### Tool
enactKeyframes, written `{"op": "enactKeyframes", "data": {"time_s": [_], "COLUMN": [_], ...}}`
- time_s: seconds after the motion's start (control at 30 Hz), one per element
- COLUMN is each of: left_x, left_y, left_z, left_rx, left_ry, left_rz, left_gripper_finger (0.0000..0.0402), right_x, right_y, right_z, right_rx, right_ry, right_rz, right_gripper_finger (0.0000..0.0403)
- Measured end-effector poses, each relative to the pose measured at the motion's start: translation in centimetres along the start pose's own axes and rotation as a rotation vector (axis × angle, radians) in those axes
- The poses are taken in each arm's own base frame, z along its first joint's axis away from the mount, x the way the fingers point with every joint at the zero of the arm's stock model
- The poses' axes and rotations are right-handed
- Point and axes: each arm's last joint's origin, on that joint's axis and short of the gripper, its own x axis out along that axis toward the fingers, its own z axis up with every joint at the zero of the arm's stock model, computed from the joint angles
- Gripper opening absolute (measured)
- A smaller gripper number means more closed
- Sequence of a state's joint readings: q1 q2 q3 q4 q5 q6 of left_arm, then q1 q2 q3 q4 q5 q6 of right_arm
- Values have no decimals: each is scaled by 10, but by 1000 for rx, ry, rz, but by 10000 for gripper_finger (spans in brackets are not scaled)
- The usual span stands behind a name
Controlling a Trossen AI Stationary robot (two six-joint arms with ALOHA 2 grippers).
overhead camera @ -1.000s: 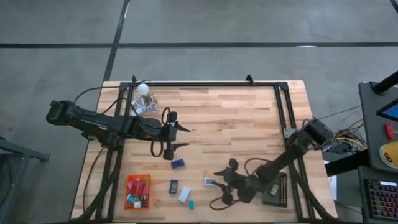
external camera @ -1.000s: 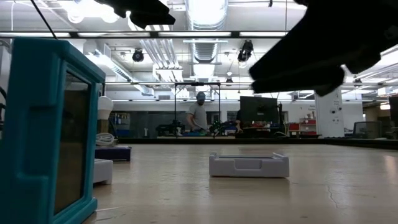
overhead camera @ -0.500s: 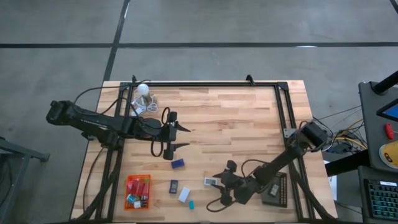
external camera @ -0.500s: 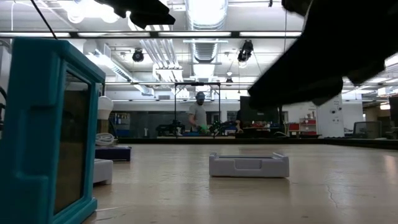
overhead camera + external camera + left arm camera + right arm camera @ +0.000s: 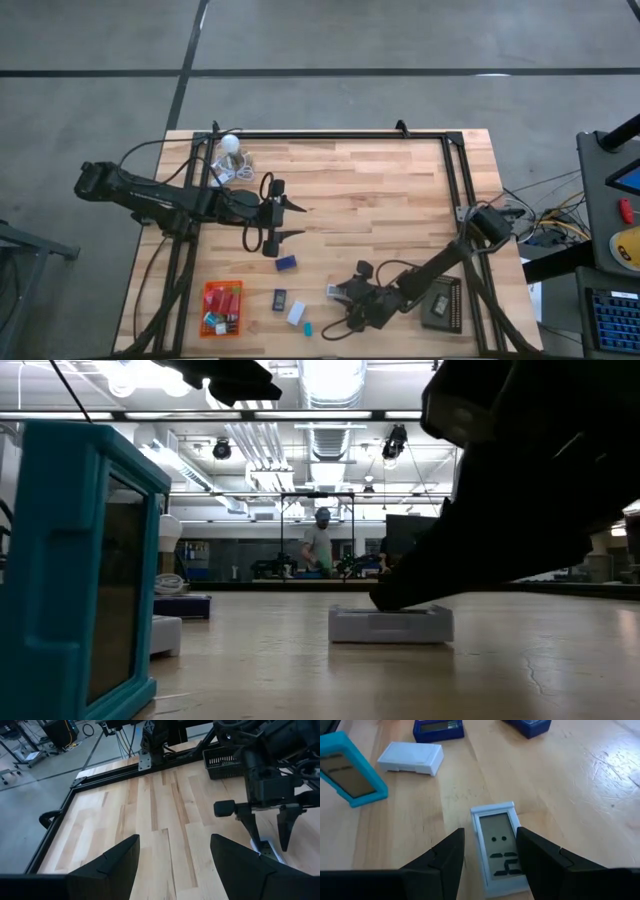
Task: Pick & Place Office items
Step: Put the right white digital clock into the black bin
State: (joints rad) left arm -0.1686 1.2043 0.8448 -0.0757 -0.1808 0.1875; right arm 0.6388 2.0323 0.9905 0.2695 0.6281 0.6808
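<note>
Wooden tabletop, black-framed, near half in use. Right gripper: low over the near middle, fingers spread to either side of a white clock-like unit with a grey digit screen, lying flat, screen up; the fingers flank it, and contact cannot be told; the low view shows that arm's dark bulk right above the same white unit. Left gripper: raised over the left-centre boards, jaws spread and holding nothing, pointing toward the table's middle. Loose office items on the boards: a navy block just to the near side of the left gripper; a dark navy screened piece; a white flat block next to it; a teal-framed screened piece nearest the front edge, standing on edge and large in the low view. Orange tray, near left: holds several red, teal and white pieces. Black ribbed tray, near right, beside the right arm. White bulb with coiled cord, far left corner. Background, low view: a person standing well behind the table.
</note>
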Motion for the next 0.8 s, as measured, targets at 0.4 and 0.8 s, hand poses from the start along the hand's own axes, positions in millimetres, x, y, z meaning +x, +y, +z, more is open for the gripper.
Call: {"op": "enactKeyframes", "data": {"time_s": [0.4,0.8], "left_x": [0,0], "left_y": [0,0], "left_z": [-1,-1], "left_rx": [2,5], "left_ry": [8,8], "left_rz": [-2,-2], "left_gripper_finger": [248,248], "right_x": [0,0], "right_y": [-1,-8], "right_z": [4,-4], "right_rx": [-57,-13], "right_ry": [4,80], "right_rz": [0,-63], "right_gripper_finger": [176,176]}}
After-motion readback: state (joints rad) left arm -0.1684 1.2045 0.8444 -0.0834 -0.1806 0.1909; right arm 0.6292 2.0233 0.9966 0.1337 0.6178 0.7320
